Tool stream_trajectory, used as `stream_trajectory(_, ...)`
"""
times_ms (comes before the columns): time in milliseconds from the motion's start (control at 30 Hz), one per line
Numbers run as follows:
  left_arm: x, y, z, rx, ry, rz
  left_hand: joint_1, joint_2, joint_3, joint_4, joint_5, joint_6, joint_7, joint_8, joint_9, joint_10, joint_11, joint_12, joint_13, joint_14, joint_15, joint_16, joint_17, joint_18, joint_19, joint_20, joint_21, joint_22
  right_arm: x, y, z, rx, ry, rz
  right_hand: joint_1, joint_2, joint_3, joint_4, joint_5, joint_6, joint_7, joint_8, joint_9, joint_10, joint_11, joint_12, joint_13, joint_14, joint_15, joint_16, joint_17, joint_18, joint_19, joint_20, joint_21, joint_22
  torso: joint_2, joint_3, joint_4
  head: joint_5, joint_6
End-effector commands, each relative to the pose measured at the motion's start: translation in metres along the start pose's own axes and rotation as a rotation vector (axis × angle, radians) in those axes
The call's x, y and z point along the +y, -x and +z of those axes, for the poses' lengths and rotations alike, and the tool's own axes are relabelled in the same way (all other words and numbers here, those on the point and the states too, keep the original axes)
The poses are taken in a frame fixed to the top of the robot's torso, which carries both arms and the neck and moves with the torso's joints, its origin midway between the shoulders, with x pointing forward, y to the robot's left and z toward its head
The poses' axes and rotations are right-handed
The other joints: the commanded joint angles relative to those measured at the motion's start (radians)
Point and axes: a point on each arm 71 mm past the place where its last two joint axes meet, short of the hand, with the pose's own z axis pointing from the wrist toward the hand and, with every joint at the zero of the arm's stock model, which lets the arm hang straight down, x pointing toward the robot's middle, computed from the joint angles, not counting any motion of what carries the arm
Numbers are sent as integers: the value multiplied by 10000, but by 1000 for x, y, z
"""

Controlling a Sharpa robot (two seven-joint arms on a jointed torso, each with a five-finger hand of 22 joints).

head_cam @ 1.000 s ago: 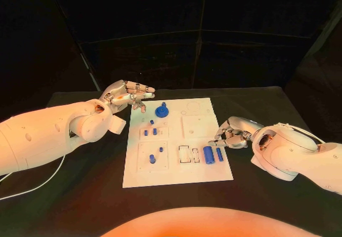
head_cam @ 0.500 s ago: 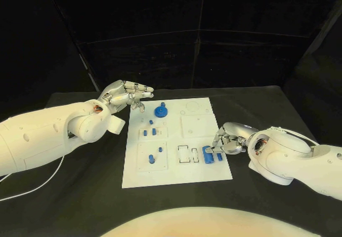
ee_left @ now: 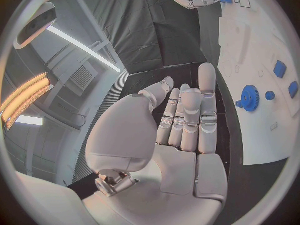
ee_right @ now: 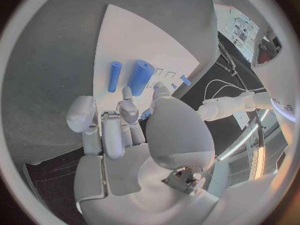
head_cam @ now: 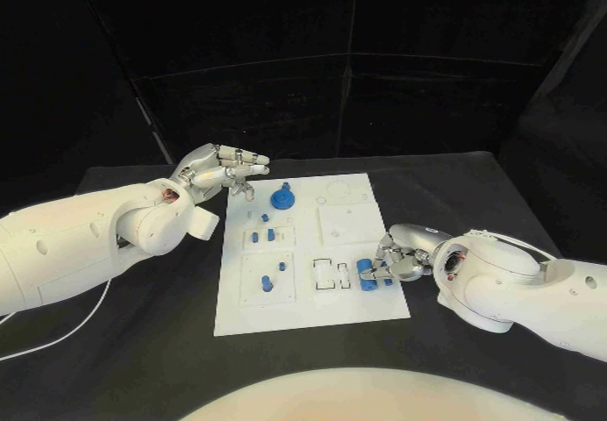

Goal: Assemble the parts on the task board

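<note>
1. Two hands to check, starting at the fingers: on your right hand (head_cam: pixel 403 254) the fingers (ee_right: pixel 128 110) curl down over the right edge of the task board (head_cam: pixel 297 311); whether they grip anything you cannot tell.
2. Just beyond those fingertips you see a thick blue cylinder (ee_right: pixel 140 77) and a thinner blue rod (ee_right: pixel 114 76) lying side by side on the board.
3. Your left hand (head_cam: pixel 223 167) hovers off the board's far left corner, fingers (ee_left: pixel 207 100) straight, side by side and holding nothing.
4. Near that hand, a blue gear (head_cam: pixel 283 198) sits at the board's far end.
5. Further small blue parts (head_cam: pixel 262 235) stand in the left-hand recesses, with two more (head_cam: pixel 267 282) in the nearer recess.
6. Under it all, the board lies flat in the middle of the black table (head_cam: pixel 481 189).
</note>
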Motion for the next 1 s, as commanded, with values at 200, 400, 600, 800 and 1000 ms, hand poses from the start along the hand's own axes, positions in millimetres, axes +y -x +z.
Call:
stream_trajectory(200, -1, 0, 0, 92, -54, -115, -96, 18, -73, 3, 14, -26, 41, 59, -11, -47, 22, 46, -16, -47, 25, 67, -14, 124, -35, 21, -49, -16, 3, -16, 6, 283, 53, -418, 35, 96, -83, 0, -34, 73, 24, 55, 17, 94, -15, 38, 23, 679, -40, 45, 710, -109, 50, -7, 49, 16, 7, -4, 27, 33, 0)
stream_trajectory(400, 0, 0, -1, 79, -31, -111, -96, 18, -73, 3, 14, -26, 41, 59, -11, -47, 22, 46, -16, -47, 25, 67, -14, 124, -35, 21, -49, -16, 3, -23, 12, 299, 20, -537, 139, 151, -94, -33, 2, 75, 4, 132, 52, 108, -34, 60, 74, 675, -57, 43, 705, -110, 44, -24, 51, 21, 9, 6, 2, 88, -12)
stream_trajectory(600, 0, 0, -1, 94, -12, -114, -96, 18, -73, 3, 14, -26, 41, 59, -11, -47, 22, 46, -16, -47, 25, 67, -14, 124, -35, 21, -49, -16, 3, -24, 14, 213, 18, -641, 308, 246, -98, -57, 73, 69, -17, 228, 100, 129, -55, 85, 137, 675, -75, 49, 714, -111, 39, -44, 55, 29, 13, 3, 0, 74, -17)
stream_trajectory(800, 0, 0, -2, 102, 7, -115, -96, 18, -73, 3, 14, -26, 41, 59, -11, -47, 22, 46, -16, -47, 25, 67, -14, 124, -35, 21, -49, -16, 6, -24, 14, 69, 83, -574, 712, 439, -95, -125, 424, 45, -49, 405, 190, 239, -88, 183, 342, 678, -105, 63, 737, -113, 35, -75, 63, 45, 19, 3, 2, 64, -12)
stream_trajectory(1000, 1, 1, -2, 96, 20, -112, -96, 18, -73, 3, 14, -26, 41, 59, -11, -47, 22, 46, -16, -47, 25, 67, -14, 124, -35, 21, -49, -16, 9, -24, 13, -42, 86, -160, 1125, 590, -101, -205, 1379, 10, -70, 557, 275, 464, -117, 377, 711, 700, -131, 123, 849, -124, 64, -101, 98, 114, 10, 4, -9, 91, -18)
